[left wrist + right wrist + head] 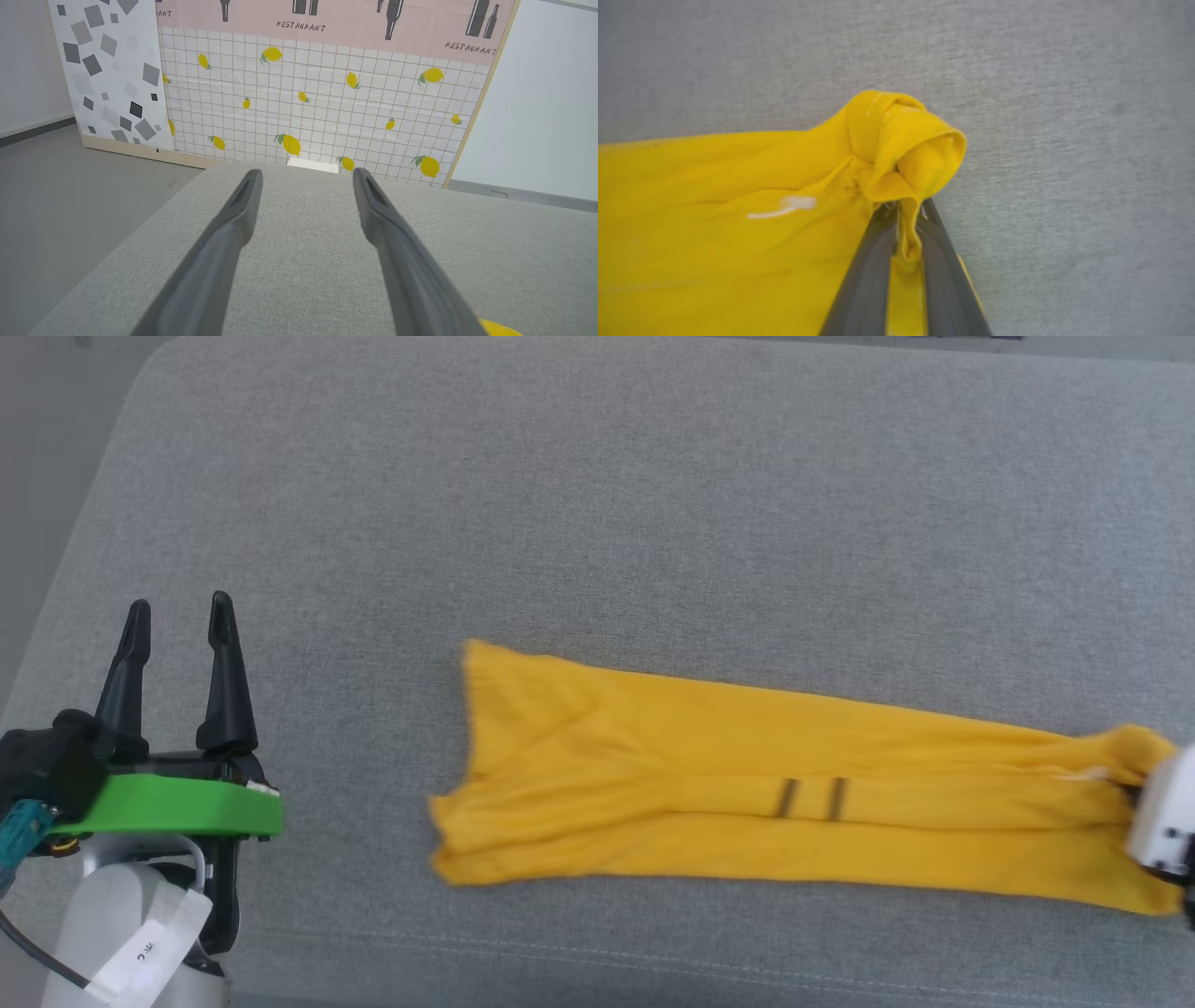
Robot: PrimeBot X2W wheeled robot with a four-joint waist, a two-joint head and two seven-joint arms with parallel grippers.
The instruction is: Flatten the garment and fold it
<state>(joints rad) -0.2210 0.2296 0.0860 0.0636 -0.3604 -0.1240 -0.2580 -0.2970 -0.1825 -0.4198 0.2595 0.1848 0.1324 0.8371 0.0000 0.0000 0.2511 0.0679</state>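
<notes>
The garment (pixel 766 784), a bright yellow T-shirt folded into a long narrow strip, lies across the grey cushion with two dark stripes showing at its middle. My right gripper (pixel 906 210) is shut on a bunched fold at the strip's right end (pixel 906 154), with yellow cloth pinched between its dark fingers. In the head view only its pale wrist (pixel 1162 821) shows at the right edge, over that end. My left gripper (pixel 177 635) stands open far to the left of the shirt, nothing between its fingers (pixel 233 219). A yellow scrap of the garment (pixel 497 329) peeks in at the lower right of the left wrist view.
The grey fabric cushion (pixel 597 504) spreads wide behind the shirt, its rounded corner and left edge near my left arm. Beyond it stand a lemon-print tiled panel (pixel 317 102), a grey-squares panel (pixel 107 70) and the grey floor (pixel 56 200).
</notes>
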